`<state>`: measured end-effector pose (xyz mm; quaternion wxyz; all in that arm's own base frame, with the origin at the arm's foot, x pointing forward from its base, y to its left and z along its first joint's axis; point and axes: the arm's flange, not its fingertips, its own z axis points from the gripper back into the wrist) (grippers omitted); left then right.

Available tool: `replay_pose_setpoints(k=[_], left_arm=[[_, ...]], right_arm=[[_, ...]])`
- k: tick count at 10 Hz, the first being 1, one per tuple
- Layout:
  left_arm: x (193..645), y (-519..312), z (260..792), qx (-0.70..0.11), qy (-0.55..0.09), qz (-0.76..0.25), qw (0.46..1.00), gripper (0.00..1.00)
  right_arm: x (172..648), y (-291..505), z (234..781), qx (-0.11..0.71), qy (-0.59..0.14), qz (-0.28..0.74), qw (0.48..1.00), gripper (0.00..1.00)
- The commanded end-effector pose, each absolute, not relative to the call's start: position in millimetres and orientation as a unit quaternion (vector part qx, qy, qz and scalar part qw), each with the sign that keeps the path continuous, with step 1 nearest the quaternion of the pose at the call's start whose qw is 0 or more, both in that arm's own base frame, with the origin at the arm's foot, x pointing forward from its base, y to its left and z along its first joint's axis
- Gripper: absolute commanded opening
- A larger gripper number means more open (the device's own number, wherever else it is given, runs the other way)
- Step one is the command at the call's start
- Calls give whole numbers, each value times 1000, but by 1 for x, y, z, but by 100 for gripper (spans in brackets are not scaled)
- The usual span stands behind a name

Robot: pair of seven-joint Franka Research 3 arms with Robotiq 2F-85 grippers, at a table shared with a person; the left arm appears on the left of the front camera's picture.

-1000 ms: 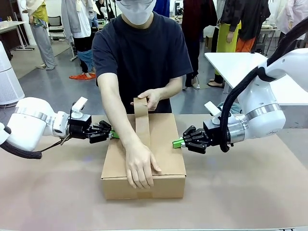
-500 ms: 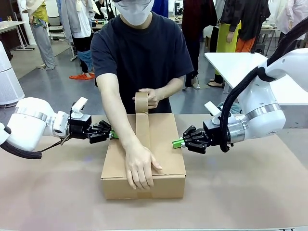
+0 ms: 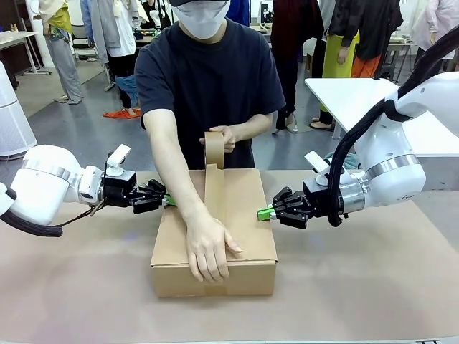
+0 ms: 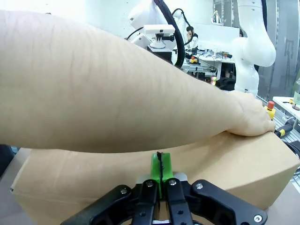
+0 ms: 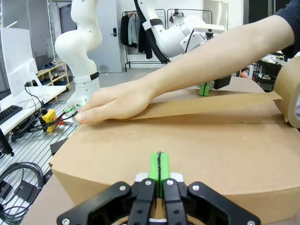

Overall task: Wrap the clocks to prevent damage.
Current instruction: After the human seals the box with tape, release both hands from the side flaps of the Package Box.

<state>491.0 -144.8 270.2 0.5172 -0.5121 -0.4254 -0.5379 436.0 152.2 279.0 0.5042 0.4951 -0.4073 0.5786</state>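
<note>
Across the front view, I see the closed brown cardboard box (image 3: 247, 215) at the middle of the brown table (image 3: 373, 287), between my two arms. The left gripper (image 3: 169, 200) and right gripper (image 3: 265, 213) each have their green pads pinched together on nothing, tips at the box's sides. A person's hand (image 3: 208, 251) presses a strip of brown paper tape (image 3: 213, 190) onto the lid's near edge. The other hand (image 3: 225, 135) holds the tape roll (image 3: 214, 148) above the far edge.

From the left wrist, shut fingers are over the lid's side edge beneath the person's forearm (image 4: 117, 93).

From the right wrist, shut fingers are over the opposite edge.
</note>
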Motion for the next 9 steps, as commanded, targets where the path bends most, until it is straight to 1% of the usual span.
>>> replay_pose_setpoints(k=[1,9], left_arm=[[491,-145,267,-509,-423,-539,521,0],[491,-145,267,-509,-423,-539,521,0]], right_arm=[[436,152,277,492,-406,578,509,1],[436,152,277,492,-406,578,509,1]])
